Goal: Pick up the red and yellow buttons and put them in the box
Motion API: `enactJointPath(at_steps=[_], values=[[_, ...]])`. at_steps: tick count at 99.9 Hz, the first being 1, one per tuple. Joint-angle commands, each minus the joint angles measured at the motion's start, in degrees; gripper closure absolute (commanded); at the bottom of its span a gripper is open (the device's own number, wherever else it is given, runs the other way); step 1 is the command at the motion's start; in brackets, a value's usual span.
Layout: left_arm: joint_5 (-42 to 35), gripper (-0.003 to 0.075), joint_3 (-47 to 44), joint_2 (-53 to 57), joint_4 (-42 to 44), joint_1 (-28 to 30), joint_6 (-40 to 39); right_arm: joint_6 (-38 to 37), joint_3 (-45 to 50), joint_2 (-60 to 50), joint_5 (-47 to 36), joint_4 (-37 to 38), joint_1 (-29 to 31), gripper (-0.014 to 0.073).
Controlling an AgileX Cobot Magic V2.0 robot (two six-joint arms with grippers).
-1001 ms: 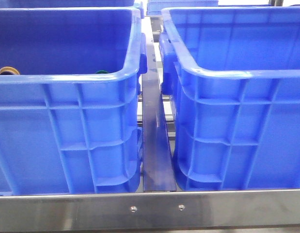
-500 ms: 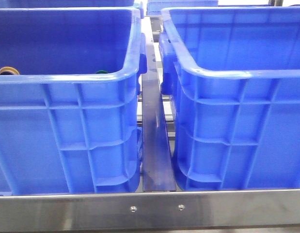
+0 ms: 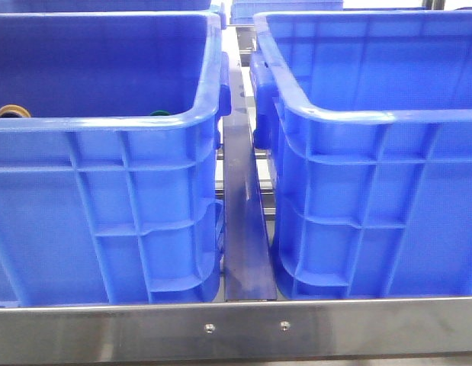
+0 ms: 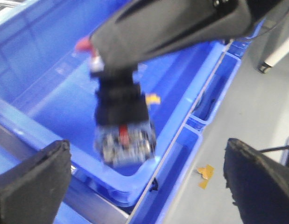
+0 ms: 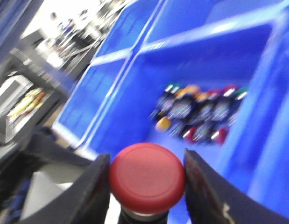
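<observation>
The right pincer [image 5: 146, 186] squeezes a round red plastic button [image 5: 147, 178], which might slip out sideways; the left pincer [image 4: 144, 182] gapes wide.

Two crates stand side by side on the table: left crate [image 3: 106, 191] and right crate [image 3: 373, 191], a metal rail [image 3: 243, 229] between them. A frame bar [image 3: 236, 329] runs before both.

Tall crate walls [image 3: 144, 206] either side — open tops, narrow gap [image 3: 243, 191]
</observation>
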State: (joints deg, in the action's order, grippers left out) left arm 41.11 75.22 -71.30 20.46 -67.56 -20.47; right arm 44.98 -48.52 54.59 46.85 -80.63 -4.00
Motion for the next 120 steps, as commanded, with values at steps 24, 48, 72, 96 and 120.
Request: enactJointPath(at_steps=[24, 48, 72, 96, 120], values=[[-4.0, 0.0104, -0.9, 5.8, 0.7, 11.7, -0.6, 5.0, -2.1, -0.5, -10.7, -3.9, 0.0, 0.0462], [-8.1, 0.0104, -13.0, 13.2, 0.3, 24.4, -3.9, 8.4, -2.1, -0.5, -16.4, -3.1, 0.0, 0.0462], [-12.4, 0.0104, -25.1, 22.4, 0.4, 39.7, -6.5, 12.0, -2.1, -0.5, -22.8, -3.1, 0.0, 0.0462], [-18.5, 0.0125, -33.7, 32.2, 0.4, 51.9, -6.5, 17.5, -2.0, -0.4, -30.3, -3.0, 0.0, 0.0462], [-19.5, 0.0423, -36.1, 37.8, 0.9, 54.8, -6.5, 23.4, -2.0, 2.7, -38.7, -3.0, 0.0, 0.0462]])
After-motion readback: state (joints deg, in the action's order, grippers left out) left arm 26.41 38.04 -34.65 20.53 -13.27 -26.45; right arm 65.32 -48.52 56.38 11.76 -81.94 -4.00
